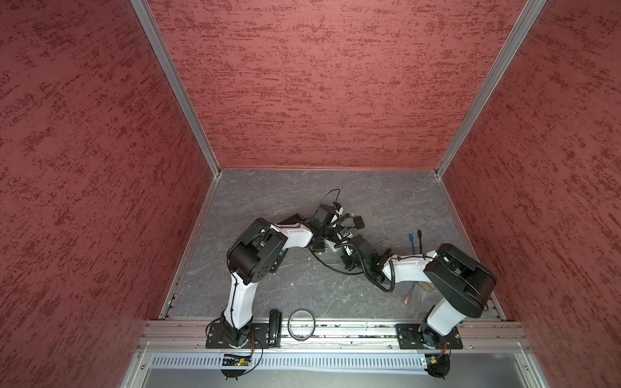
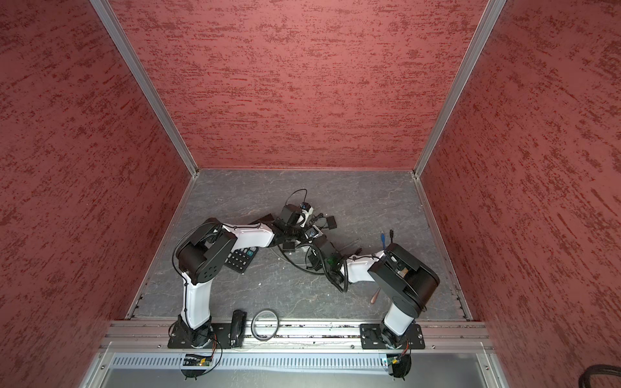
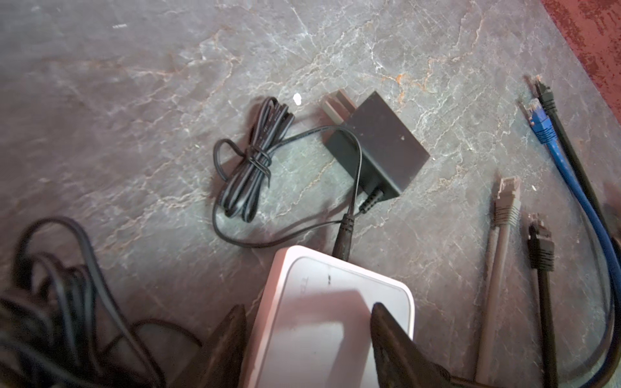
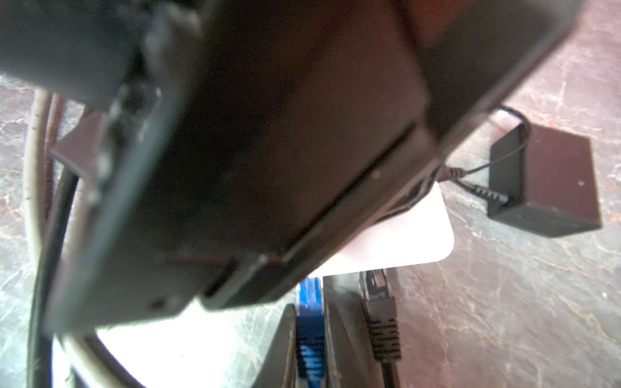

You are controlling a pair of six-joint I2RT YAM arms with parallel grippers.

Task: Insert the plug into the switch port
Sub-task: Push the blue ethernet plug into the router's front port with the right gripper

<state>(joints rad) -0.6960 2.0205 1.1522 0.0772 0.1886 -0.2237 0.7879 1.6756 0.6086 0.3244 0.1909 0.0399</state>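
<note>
Right wrist view alone shows right jaws pinching the blue plug (image 4: pixel 311 322) at the switch (image 4: pixel 403 235); left jaws straddle the switch.

switch (image 4: pixel 396 235) ports perhaps hidden behind left arm (image 4: pixel 268 151)

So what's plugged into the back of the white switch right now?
In the left wrist view a black barrel plug enters the white switch; its thin cord loops back to the black power adapter. The left gripper's fingers cover the switch's near end.
</note>
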